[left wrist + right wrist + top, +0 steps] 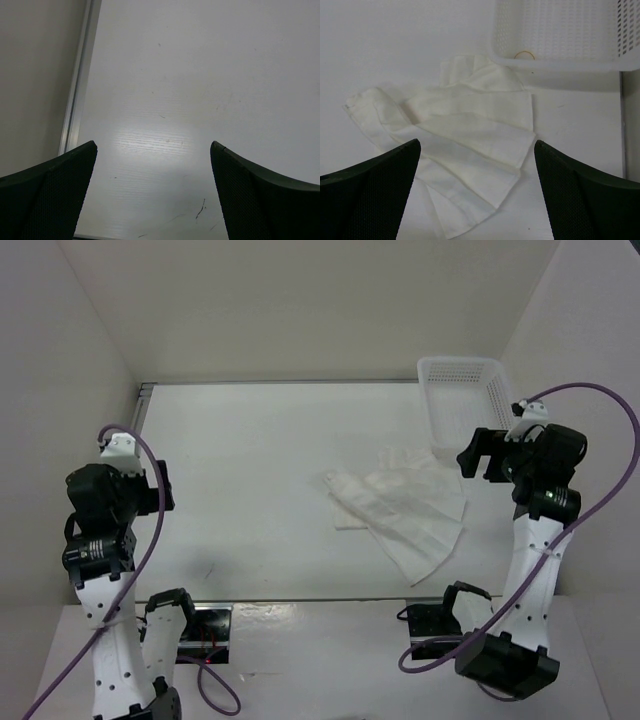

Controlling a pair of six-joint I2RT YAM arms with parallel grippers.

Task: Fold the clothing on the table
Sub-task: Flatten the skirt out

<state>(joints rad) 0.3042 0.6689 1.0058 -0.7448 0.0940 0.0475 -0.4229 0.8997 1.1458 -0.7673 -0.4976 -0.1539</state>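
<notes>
So you're lining up the first grab: the clothing [400, 515] is lying rumpled on the table [250, 460] beside the basket [462, 390], your right gripper [477, 145] hovering near it with jaws spread, your left gripper [152, 150] gaping wide, well apart. Next you're likely needing both pinching opposite edges.

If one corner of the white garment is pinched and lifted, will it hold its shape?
Probably not: the clothing lies in soft, overlapping layers, so it should droop. It looks thin and light; a push would likely bunch it rather than slide it whole.
</notes>
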